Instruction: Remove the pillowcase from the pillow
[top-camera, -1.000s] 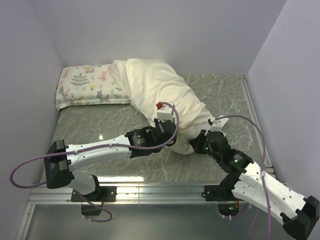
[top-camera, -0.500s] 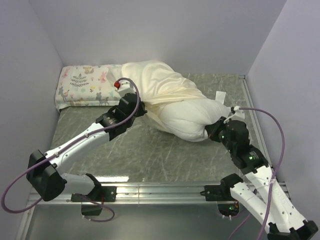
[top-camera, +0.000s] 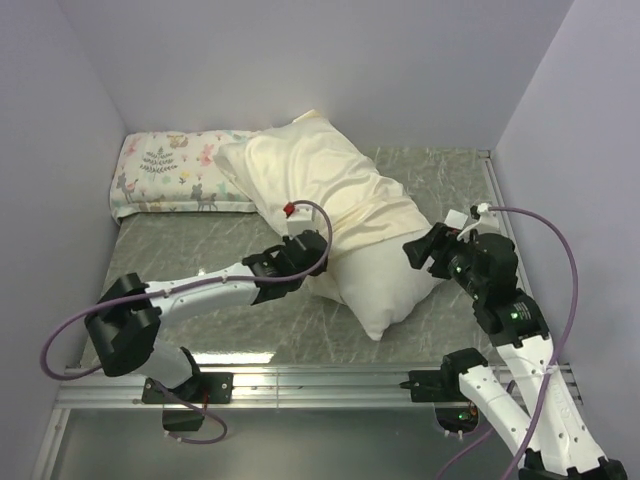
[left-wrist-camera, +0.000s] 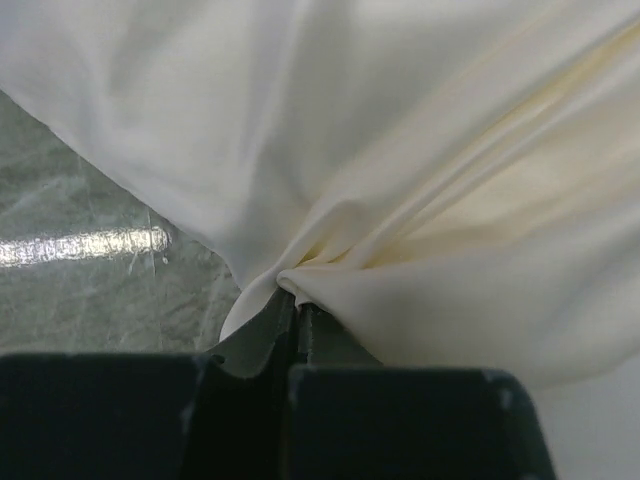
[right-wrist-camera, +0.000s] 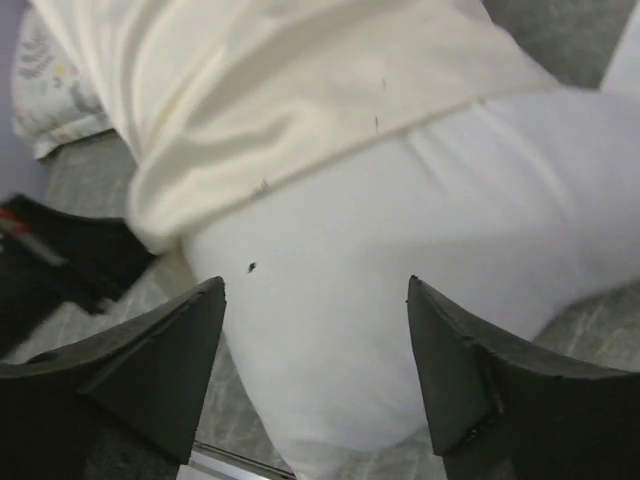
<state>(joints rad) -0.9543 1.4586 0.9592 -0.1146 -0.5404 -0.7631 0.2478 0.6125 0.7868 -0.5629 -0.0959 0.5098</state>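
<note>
Pillowcase (top-camera: 320, 180): cream sleeve lying diagonally across the middle of the desk (top-camera: 440, 180), far end towards the back wall. It is bunched back so its open mouth sits about halfway along the pillow (top-camera: 385, 285).

Progress: partly done. The near white end of the pillow is bare and points at the front edge of the desk. The far half is still inside the sleeve, so as a container the pillowcase holds roughly half its load. What is left for you, in my judgement, is to draw the sleeve off the far end while the bare end is held.

Left tool (left-wrist-camera: 295, 305): fingers together, pinching a fold of pillowcase at the mouth edge, well above the desk surface.

Right tool (right-wrist-camera: 315, 370): fingers spread apart, nothing between them. It is poised over the bare pillow end, and I cannot tell if there is contact.

Printed pillow (top-camera: 170, 170): back left corner, with the pillowcase's far end overlapping its right edge.
</note>
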